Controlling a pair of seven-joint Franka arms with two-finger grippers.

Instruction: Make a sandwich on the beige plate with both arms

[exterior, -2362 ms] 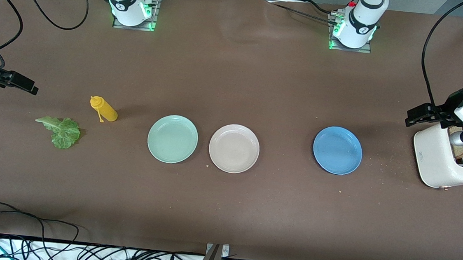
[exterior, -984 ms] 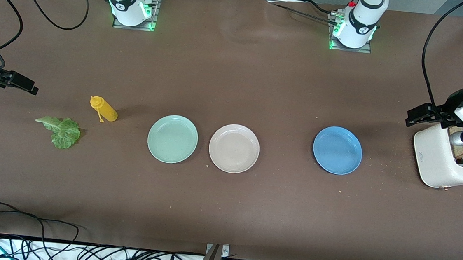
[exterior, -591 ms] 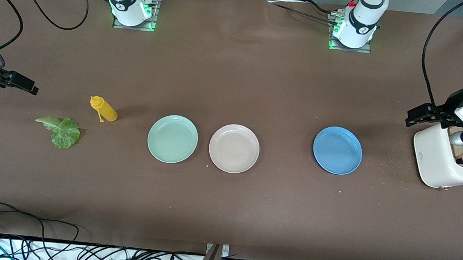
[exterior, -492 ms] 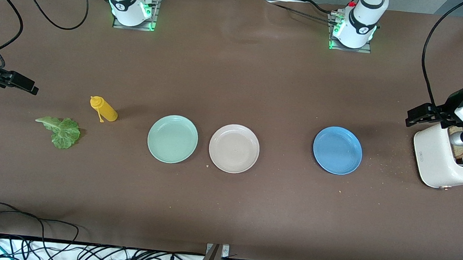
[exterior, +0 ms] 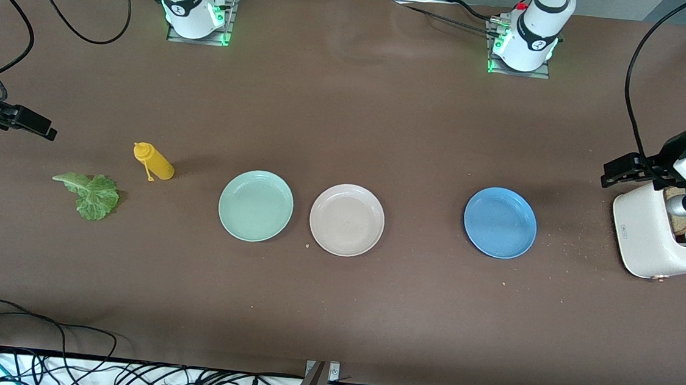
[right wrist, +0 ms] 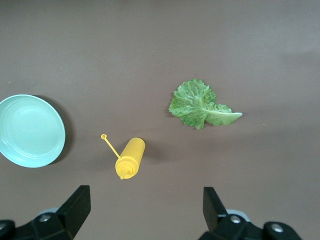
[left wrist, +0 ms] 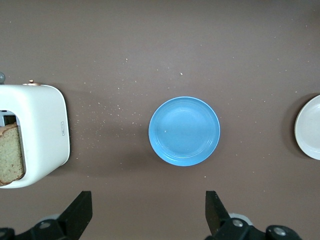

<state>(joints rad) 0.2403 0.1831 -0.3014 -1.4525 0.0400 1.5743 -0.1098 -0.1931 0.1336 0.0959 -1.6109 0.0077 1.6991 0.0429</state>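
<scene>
Plates sit in a row: beige plate empty, between a green plate and a blue plate. Lettuce lies toward the right arm's end, bread in the toaster. Left gripper and right gripper wait, fingers spread wide, empty.

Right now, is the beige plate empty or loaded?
Empty: the beige plate shows only its bare surface; bread sits in the toaster.
</scene>
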